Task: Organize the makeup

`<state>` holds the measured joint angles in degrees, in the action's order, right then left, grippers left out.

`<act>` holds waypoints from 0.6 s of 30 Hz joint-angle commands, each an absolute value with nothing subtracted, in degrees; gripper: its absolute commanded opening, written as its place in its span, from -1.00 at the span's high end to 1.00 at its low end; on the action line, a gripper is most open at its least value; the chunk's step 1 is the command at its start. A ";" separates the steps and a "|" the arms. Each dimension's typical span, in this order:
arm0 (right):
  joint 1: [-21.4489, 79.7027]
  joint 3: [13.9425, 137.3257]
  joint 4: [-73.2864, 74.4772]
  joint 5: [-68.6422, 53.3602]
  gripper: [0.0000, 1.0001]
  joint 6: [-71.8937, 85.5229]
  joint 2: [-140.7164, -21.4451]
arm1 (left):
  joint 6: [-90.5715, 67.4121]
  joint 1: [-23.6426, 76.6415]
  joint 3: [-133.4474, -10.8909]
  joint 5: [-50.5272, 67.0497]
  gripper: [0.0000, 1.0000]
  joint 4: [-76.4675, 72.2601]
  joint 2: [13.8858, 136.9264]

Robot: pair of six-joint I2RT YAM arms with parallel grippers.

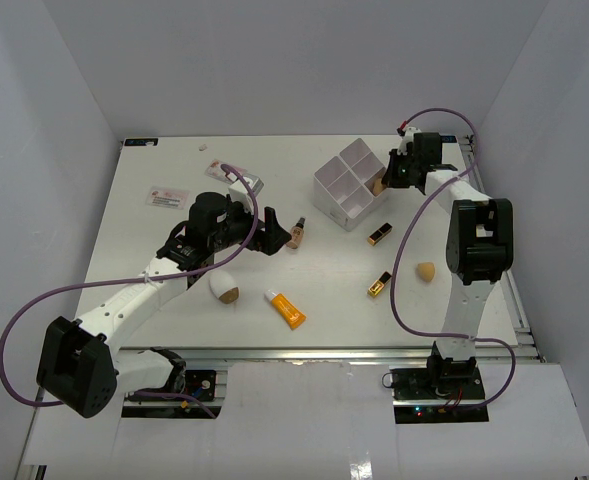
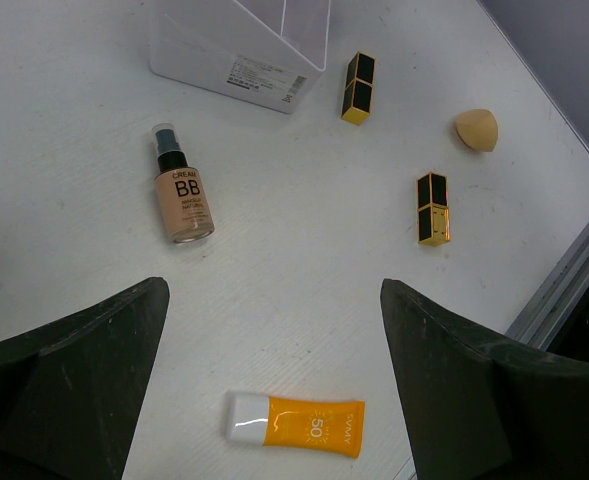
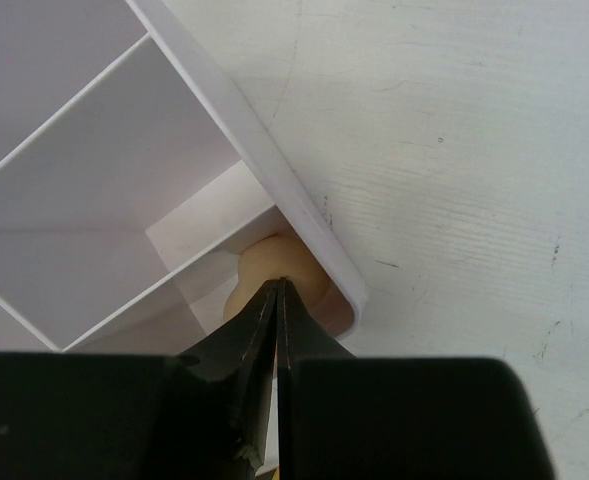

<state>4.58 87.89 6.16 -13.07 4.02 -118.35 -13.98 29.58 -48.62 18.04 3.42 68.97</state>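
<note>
- Currently the right end effector (image 3: 277, 288) is closed to a thin slit, its tips pinching the tan sponge (image 3: 270, 262) inside the corner compartment of the white box (image 1: 352, 186), just under the rim.
- The left end effector (image 2: 274, 290) hangs open, jaws wide apart and holding nothing. It is above bare surface (image 1: 334, 270) between the beige bottle (image 2: 182, 195) and the orange tube (image 2: 296, 421).
- The beige bottle lies flat, with a dark pump cap and "BB" printed on it. The orange tube, white-capped and marked "50", also lies flat.
- Two black-and-gold lipsticks lie on their sides. The far lipstick (image 1: 379, 234) is near the box's front corner, and the near lipstick (image 1: 378, 284) is well apart from it.
- The white sponge (image 1: 224, 288), tan at one end, rests beside the left arm's forearm.
- A second tan sponge (image 1: 426, 271) sits near the right edge of the surface, close to the right arm's upright link.
- Open surface shows between the orange tube and the near lipstick, and along the far edge behind the box.
- The fingers and the box wall cover most of the pinched sponge, so only a rounded part shows.
- The left wrist view cuts the box off at the top.
</note>
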 commanded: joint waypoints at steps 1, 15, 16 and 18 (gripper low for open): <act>4.92 90.18 6.26 -15.93 0.85 3.08 -115.49 | -13.36 29.62 -50.54 18.11 -0.96 3.25 67.94; 3.92 75.31 16.97 -19.71 0.63 -15.18 -88.84 | -13.57 29.62 -50.47 18.44 -0.96 3.09 66.43; 3.31 72.72 20.15 -19.59 0.53 -18.26 -85.80 | -13.63 29.62 -50.36 18.55 -0.96 2.99 66.27; 2.20 69.99 25.37 -19.20 0.33 -21.94 -82.37 | -13.85 29.62 -50.35 18.78 -0.96 2.88 66.08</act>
